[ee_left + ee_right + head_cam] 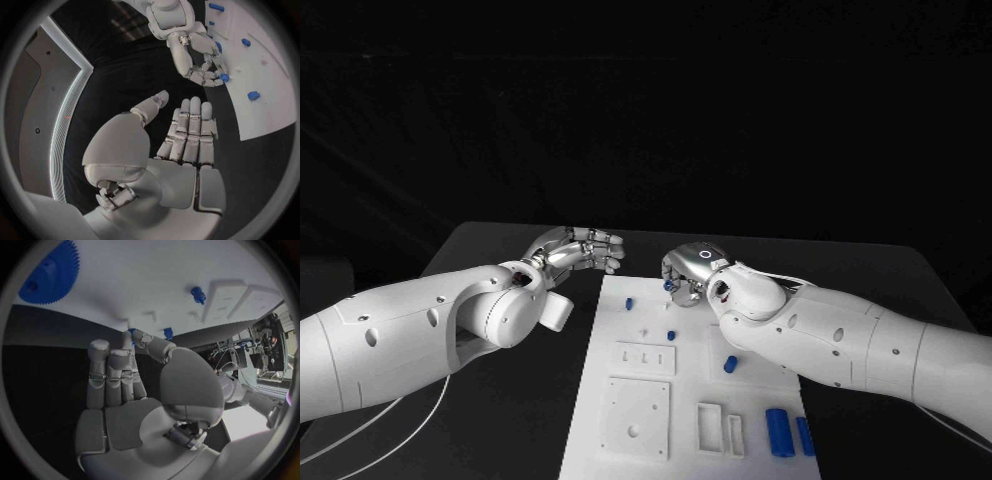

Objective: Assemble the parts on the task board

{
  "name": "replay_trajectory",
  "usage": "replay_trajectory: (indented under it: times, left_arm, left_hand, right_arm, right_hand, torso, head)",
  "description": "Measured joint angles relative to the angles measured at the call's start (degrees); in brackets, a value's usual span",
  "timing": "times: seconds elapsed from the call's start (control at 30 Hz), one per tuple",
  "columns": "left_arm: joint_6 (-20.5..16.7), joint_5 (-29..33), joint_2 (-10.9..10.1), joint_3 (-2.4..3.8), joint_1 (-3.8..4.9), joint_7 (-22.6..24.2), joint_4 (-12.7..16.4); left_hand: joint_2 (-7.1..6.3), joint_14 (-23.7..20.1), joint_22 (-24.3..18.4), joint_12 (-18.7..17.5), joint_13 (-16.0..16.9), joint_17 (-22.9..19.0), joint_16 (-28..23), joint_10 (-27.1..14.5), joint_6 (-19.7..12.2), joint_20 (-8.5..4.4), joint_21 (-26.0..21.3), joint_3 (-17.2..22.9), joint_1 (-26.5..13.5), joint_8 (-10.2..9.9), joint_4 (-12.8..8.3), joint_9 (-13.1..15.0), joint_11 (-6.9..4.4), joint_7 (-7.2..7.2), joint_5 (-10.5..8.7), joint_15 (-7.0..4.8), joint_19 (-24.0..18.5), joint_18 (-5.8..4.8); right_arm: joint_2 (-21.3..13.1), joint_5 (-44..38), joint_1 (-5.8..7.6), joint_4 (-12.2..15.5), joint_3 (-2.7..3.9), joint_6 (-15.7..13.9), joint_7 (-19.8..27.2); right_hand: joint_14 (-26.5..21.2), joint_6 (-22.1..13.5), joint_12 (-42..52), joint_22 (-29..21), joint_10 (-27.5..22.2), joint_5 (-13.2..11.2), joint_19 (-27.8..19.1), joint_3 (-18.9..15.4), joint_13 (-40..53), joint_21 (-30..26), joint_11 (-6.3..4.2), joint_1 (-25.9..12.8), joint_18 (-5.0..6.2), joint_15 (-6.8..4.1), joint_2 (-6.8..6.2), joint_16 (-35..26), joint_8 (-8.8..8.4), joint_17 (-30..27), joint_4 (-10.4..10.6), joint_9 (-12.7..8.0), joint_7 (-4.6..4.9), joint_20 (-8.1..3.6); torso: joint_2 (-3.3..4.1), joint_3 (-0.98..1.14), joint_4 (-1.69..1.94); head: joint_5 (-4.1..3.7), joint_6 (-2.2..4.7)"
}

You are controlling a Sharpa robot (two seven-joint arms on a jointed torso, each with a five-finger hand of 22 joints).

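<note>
Several blue parts are spread over the white task board (678,400), which lies in the middle of the black table (877,270), so by my reading the assembly is somewhere in its middle and not near its end. Two long blue pieces (777,432) lie flat at the board's near right corner, beside a pair of white slotted blocks (711,427), and they look loose, not yet fitted. A short blue part (730,365) sits near the board's right side, a small one (671,336) stands near the board's centre, and another small peg (629,302) stands toward the far left edge; whether these are seated in their holes I cannot tell. The right wrist view also shows a blue toothed gear (50,272) lying on the board.

The right hand (689,270) hangs over the board's far end with its fingers curled downward, and the left wrist view shows a small blue part (224,77) at its fingertips, apparently pinched there, so the step in hand seems to be carrying or placing that piece. The left hand (577,250) hovers over the table just beside the board's far left corner, fingers straight and together with the thumb apart, holding nothing.

Left to do, as I judge it: set the pinched piece, then the two long pieces and the gear
</note>
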Motion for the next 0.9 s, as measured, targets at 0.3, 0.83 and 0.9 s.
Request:
replay_trajectory:
  times: [0.3, 0.83, 0.9]
  left_arm:
    - [0.01, 0.0, -0.02, 0.0, 0.14, -0.08, 0.05]
    - [0.01, 0.01, -0.31, 0.0, 0.24, -0.15, 0.12]
    - [0.01, 0.01, -0.31, -0.01, 0.24, -0.15, 0.11]
  left_hand:
    - [0.0, 0.0, 0.0, -0.23, 0.0, 0.0, 0.0, 0.0, 0.0, 0.0, 0.0, 0.0, 0.0, 0.0, 0.0, 0.0, 0.0, 0.0, 0.0, 0.0, 0.0, -0.01]
    - [0.0, 0.0, 0.03, -0.23, 0.0, 0.0, 0.0, 0.0, 0.0, 0.0, 0.0, 0.0, 0.0, 0.0, 0.0, 0.01, 0.0, 0.0, 0.0, 0.0, 0.0, -0.04]
    - [0.0, 0.0, 0.03, -0.23, 0.0, 0.0, 0.0, 0.0, 0.0, 0.0, 0.0, 0.0, 0.0, 0.0, 0.0, 0.01, 0.0, 0.0, 0.0, 0.0, 0.0, -0.04]
  right_arm:
    - [0.64, 0.01, -0.46, -0.2, 0.06, 0.28, 0.23]
    - [-0.19, -0.08, -0.69, 0.08, 0.0, 0.81, 0.05]
    - [-0.23, -0.09, -0.73, 0.15, -0.02, 0.69, 0.03]
  right_hand:
    - [-0.11, -0.05, 0.25, 0.0, 0.01, -0.04, 0.0, -0.01, 0.34, 0.16, 0.0, 0.0, 0.0, -0.11, 0.0, 0.0, -0.15, -0.07, 0.01, 0.01, 0.05, 0.0]
    - [-0.11, 0.13, -0.04, -0.01, 0.01, -0.04, 0.01, 0.16, 0.54, 0.16, -0.01, 0.0, 0.0, -0.11, 0.0, 0.01, -0.16, -0.18, -0.16, 1.41, 0.15, 0.0]
    - [-0.1, 0.14, -0.04, -0.01, 0.01, -0.04, 0.01, 0.16, 0.6, 0.16, -0.01, 0.0, 0.0, -0.11, 0.0, 0.01, -0.16, -0.18, -0.16, 1.4, 0.14, 0.0]
  torso:
    - [0.12, -0.03, 0.14]
    - [0.23, 0.0, -0.03]
    - [0.23, 0.02, -0.02]
  head:
    - [0.08, -0.06]
    - [0.41, -0.23]
    - [0.41, -0.16]
